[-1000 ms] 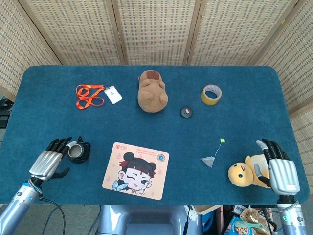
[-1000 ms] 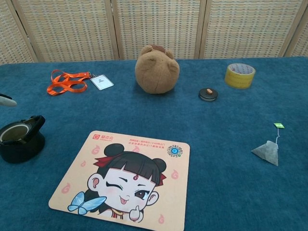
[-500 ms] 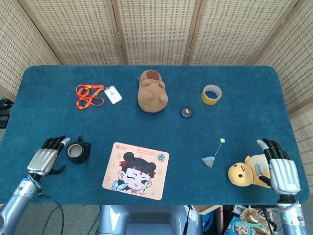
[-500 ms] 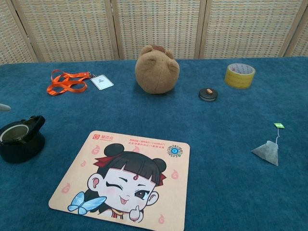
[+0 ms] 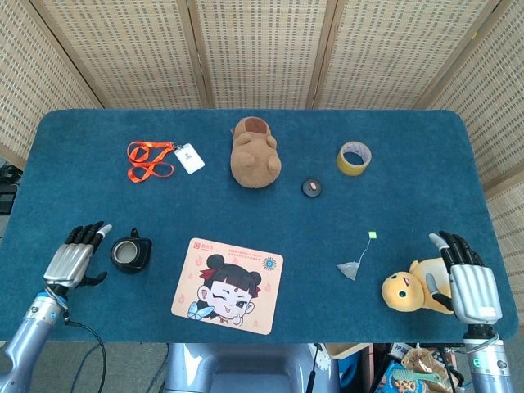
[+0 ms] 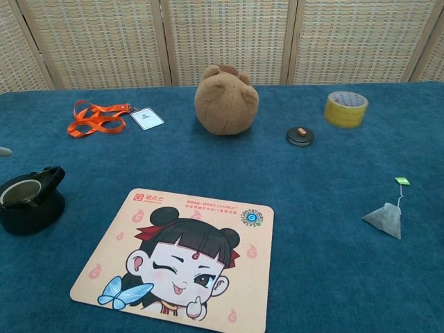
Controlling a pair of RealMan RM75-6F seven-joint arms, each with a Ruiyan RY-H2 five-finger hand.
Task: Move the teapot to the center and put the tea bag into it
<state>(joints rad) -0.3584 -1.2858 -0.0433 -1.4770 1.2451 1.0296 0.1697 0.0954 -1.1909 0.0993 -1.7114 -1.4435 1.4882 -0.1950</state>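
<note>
Plainly, the teapot has yet to go anywhere: it sits low and dark near the left edge of the blue worktop, its lid off or its mouth open to the head view, and nothing holds it. The left hand lies just beside it on the outer side, fingers spread and empty, with a narrow strip of cloth showing between the fingertips and the pot, so the pot lies inboard of that hand, toward the middle of the worktop. That is the relation the next move hangs on, in my judgement: this hand need only reach across that small gap, while the right hand is well apart on the far side, fingers loosely extended and gripping nothing, close against a yellow plush toy. The cartoon mat lies between the pot and the centre, just to the pot's right, and looks the likely resting place. The tea bag lies flat right of the mat, its string running up to a small green tag; it is nearer the right hand, which would be the natural one to fetch it.
</note>
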